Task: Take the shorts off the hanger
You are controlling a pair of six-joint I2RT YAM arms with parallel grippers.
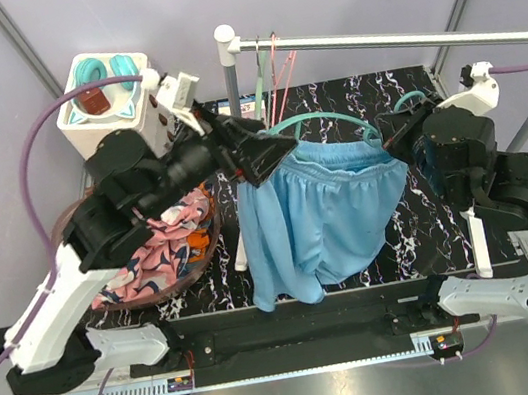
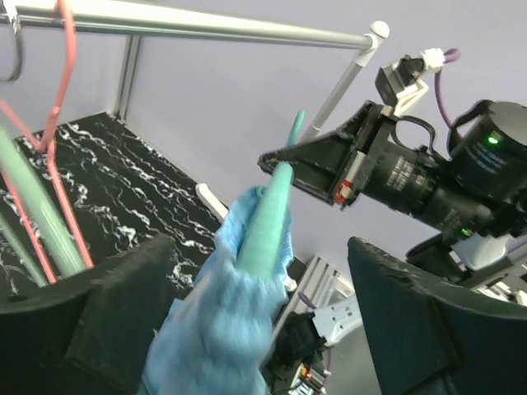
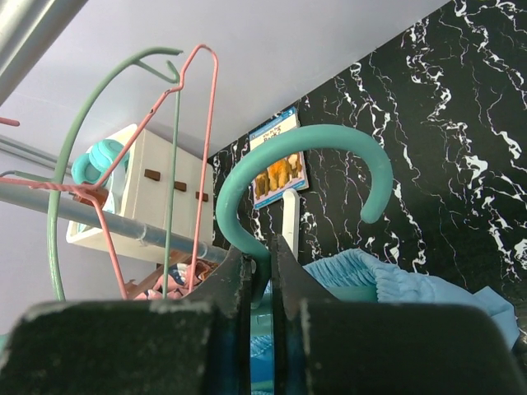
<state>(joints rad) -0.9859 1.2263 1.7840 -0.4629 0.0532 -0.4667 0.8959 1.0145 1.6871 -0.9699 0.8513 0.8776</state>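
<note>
While the right gripper [image 3: 262, 257] pinches the neck of the teal plastic hanger [image 3: 329, 136], the left gripper [image 2: 272, 325] is spread astride its tip. Plain light-blue cloth shorts [image 1: 323, 218] hang centre frame. Best approach: hold the hanger steady, draw the waistband off sideways.

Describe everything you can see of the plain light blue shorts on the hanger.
The light blue shorts are plain, thin soft cloth with a gathered elastic waistband. They hang on a teal hanger, legs down over the black marbled table, one leg drooping lower. The right gripper is shut on the hanger's neck, its hook free of the rail. At the other end the cloth bunches round the hanger's tip, between the fingers of the open left gripper, seemingly untouched.
</note>
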